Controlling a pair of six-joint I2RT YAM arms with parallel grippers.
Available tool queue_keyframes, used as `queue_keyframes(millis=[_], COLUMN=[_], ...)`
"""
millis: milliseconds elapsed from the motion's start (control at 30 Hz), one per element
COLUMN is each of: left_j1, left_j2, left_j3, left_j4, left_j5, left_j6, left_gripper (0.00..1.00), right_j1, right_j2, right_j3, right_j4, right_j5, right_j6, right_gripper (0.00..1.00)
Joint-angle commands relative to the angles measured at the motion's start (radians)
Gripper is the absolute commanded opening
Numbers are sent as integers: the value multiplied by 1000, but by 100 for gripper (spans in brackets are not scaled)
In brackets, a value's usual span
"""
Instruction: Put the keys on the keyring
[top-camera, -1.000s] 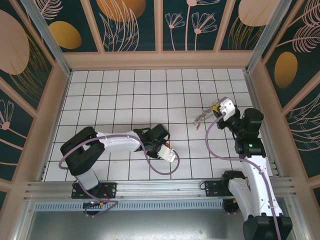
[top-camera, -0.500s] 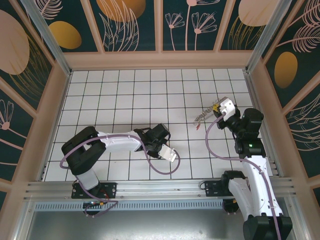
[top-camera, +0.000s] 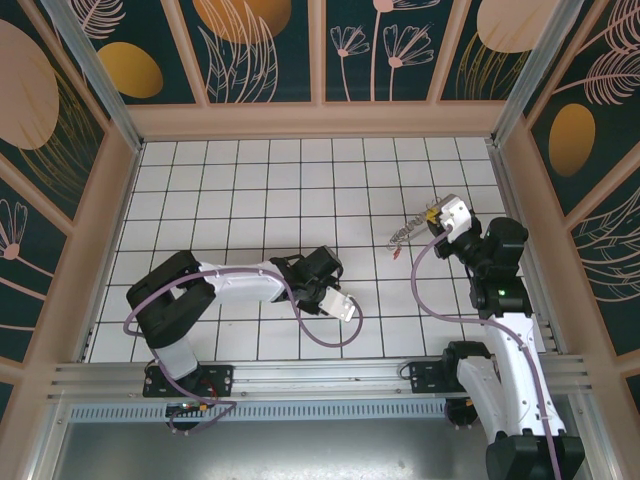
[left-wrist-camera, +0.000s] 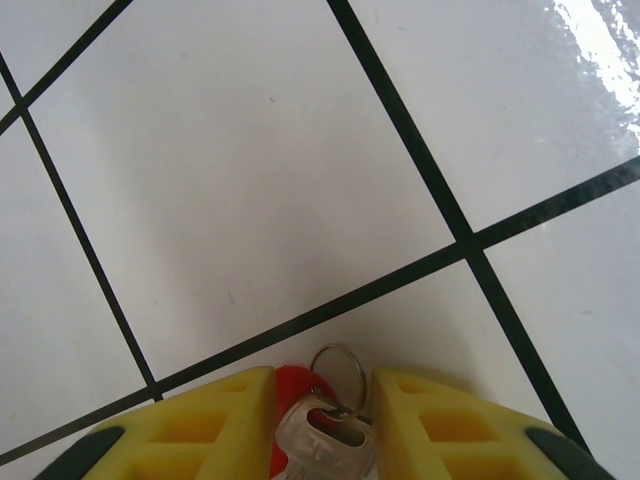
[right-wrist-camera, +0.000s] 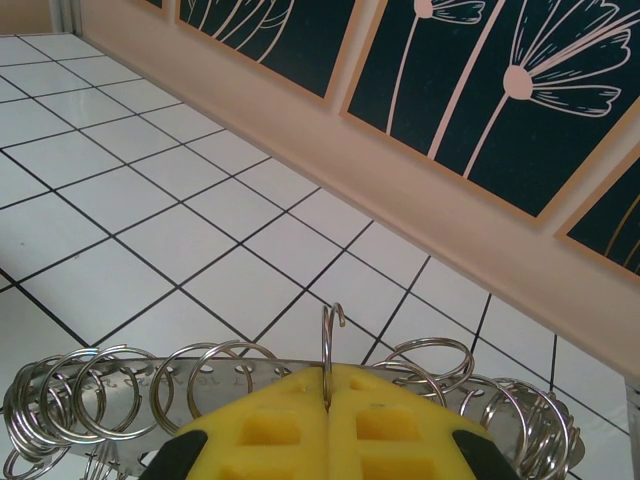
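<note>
Left gripper (left-wrist-camera: 322, 388), well left of the keyring (top-camera: 400, 236) (a thin grey metal bar fringed with silvery wire loops): its yellow fingers stand narrowly apart. The keys (left-wrist-camera: 318, 435), silver metal with a red plastic head and a small split ring, lie between them. Whether they pinch cannot be told.

Right gripper (right-wrist-camera: 328, 385): clamped tight on the keyring, one open hook upright above the fingers.

Risk: a slack left grip would let the keys drop or swivel – the split ring would then miss the hook.

Change: the left wrist has edged slightly toward the keyring; the right arm has not moved.
</note>
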Motion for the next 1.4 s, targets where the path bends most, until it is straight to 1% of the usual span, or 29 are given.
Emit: queue_keyframes(millis=[0, 267, 667, 933, 1000, 1067, 1133, 1200, 1333, 1367], left_j1=[4, 3, 11, 30, 39, 43, 46, 51, 72, 76], left_j2=[22, 12, 3, -9, -7, -4, -5, -9, -31, -62], left_j3=[25, 11, 18, 20, 29, 35, 35, 63, 93, 91], left_j4=[-2, -20, -16, -30, -43, -61, -70, -90, -110, -102], left_j5=[21, -14, -39, -55, -54, -54, -53, -42, 19, 26], left_j6=[-2, 25, 28, 28, 23, 27, 31, 32, 4, 0], left_gripper=[32, 20, 20, 16, 12, 4, 0, 0, 0, 0], right_j1=[-6, -7, -6, -7, -7, -7, -7, -7, -7, -7], right_j2=[-18, -19, -20, -23, -24, -24, -24, -24, -26, -26], right_j3=[-7, -7, -7, -11, -11, -10, -10, -12, -12, -12], right_j4=[29, 28, 27, 29, 29, 30, 29, 29, 27, 29], right_j5=[-4, -4, -2, -2, -2, -2, -2, -5, -4, -6], right_j6=[-3, -2, -2, -2, -2, -2, -2, -2, -4, -3], right_gripper=[0, 0, 0, 0, 0, 0, 0, 0, 0, 0])
